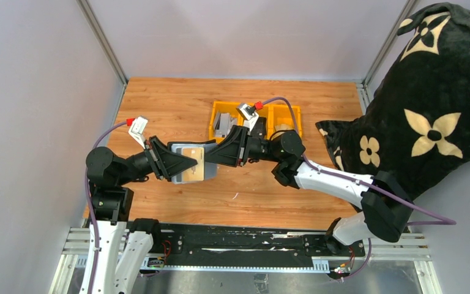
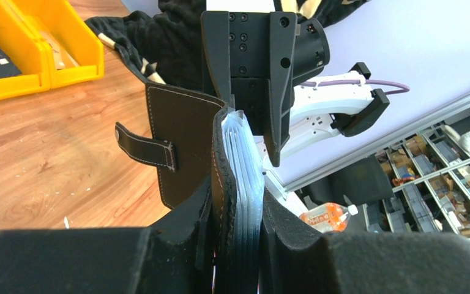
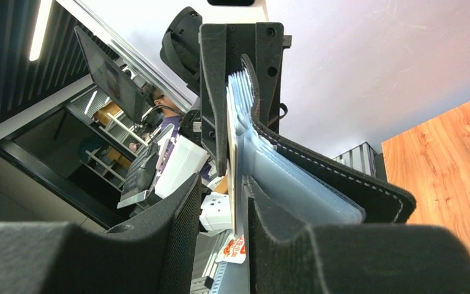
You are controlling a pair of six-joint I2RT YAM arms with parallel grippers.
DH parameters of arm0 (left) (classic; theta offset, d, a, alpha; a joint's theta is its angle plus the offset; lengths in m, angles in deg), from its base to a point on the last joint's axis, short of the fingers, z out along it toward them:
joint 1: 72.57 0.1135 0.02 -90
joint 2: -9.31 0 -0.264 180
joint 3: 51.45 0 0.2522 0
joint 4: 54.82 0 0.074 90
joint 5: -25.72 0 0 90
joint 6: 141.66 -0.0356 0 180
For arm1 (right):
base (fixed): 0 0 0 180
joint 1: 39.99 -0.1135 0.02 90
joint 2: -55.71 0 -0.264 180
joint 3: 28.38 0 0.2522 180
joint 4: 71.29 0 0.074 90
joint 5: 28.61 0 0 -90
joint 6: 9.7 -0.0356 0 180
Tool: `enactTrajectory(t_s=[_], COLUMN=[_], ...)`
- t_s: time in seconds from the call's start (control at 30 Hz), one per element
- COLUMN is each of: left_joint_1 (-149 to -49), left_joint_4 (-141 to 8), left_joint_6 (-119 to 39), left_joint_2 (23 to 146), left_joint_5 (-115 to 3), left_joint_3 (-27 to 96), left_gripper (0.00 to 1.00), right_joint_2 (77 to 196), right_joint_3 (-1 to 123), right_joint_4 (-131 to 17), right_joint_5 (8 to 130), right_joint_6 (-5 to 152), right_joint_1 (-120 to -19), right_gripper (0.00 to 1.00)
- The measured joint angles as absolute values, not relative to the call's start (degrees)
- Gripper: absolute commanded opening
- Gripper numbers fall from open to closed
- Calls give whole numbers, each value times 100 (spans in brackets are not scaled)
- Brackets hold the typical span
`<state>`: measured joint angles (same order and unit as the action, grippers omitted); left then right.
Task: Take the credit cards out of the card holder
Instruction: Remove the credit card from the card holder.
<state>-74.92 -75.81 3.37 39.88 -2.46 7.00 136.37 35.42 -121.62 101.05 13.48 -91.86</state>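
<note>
- Two arms reach inward and meet above the wooden surface (image 1: 177, 104). The left pincer (image 2: 235, 239) is clamped on the card holder (image 2: 183, 141); the right pincer (image 3: 223, 202) has its fingers parted astride one credit card (image 3: 237, 184) edge.
- One black stitched card holder hangs between the two pincers, snap strap (image 2: 144, 147) out, clear sleeves (image 2: 245, 184) fanned.

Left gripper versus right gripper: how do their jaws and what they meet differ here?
The left gripper is clamped on the card holder; the right gripper has its jaws parted. The left gripper squeezes the full stack, leather and clear sleeves; the right gripper only straddles the edge of one card. Shared: both meet the holder from opposite ends, facing each other.
</note>
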Motion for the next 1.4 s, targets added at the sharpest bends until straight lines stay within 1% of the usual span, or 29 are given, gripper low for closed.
enactTrajectory(t_s=[0.2, 0.37, 0.43, 0.47, 0.5, 0.53, 0.6, 0.73, 0.83, 0.97, 1.03, 1.23, 1.4], left_joint_1=[-7492, -7492, -7487, -7481, -7476, -7467, -7461, -7461, -7461, -7463, -7463, -7496, -7500], left_joint_4=[-7664, -7697, -7695, -7692, -7692, -7684, -7688, -7732, -7719, -7583, -7496, -7183, -7124], left_joint_6=[295, 295, 295, 295, 291, 300, 300, 300, 346, 518, 625, 925, 1010], left_joint_2=[3995, 3997, 3992, 3992, 3992, 3990, 3990, 3988, 3988, 3988, 3990, 4014, 4030], left_joint_5=[-285, -299, -314, -327, -334, -334, -347, -301, -264, -154, -117, -1, 47], left_joint_3=[743, 754, 787, 809, 818, 826, 831, 831, 831, 826, 807, 724, 693], left_gripper=[23, 24, 26, 28, 30, 35, 40, 41, 40, 31, 29, 28, 28], right_joint_2=[13731, 13751, 13799, 13819, 13823, 13825, 13841, 13849, 13836, 13729, 13622, 13469, 13451], right_joint_3=[3626, 3733, 3827, 3859, 3879, 3901, 3916, 3918, 3914, 3687, 3475, 3046, 2928], right_joint_4=[-11977, -11837, -11771, -11741, -11699, -11616, -11544, -11387, -11367, -11684, -11913, -12497, -12685], right_joint_5=[10118, 10120, 10122, 10114, 10101, 10063, 10026, 9943, 9948, 9945, 9926, 9731, 9663], right_joint_6=[1398, 1527, 1586, 1629, 1678, 1710, 1769, 1852, 1876, 1802, 1752, 1621, 1551], right_joint_1=[-9230, -9335, -9363, -9366, -9366, -9372, -9396, -9484, -9486, -9444, -9433, -9431, -9431], right_gripper=[36, 29, 19, 7, 1, 0, 0, 0, 0, 0, 0, 0, 0])
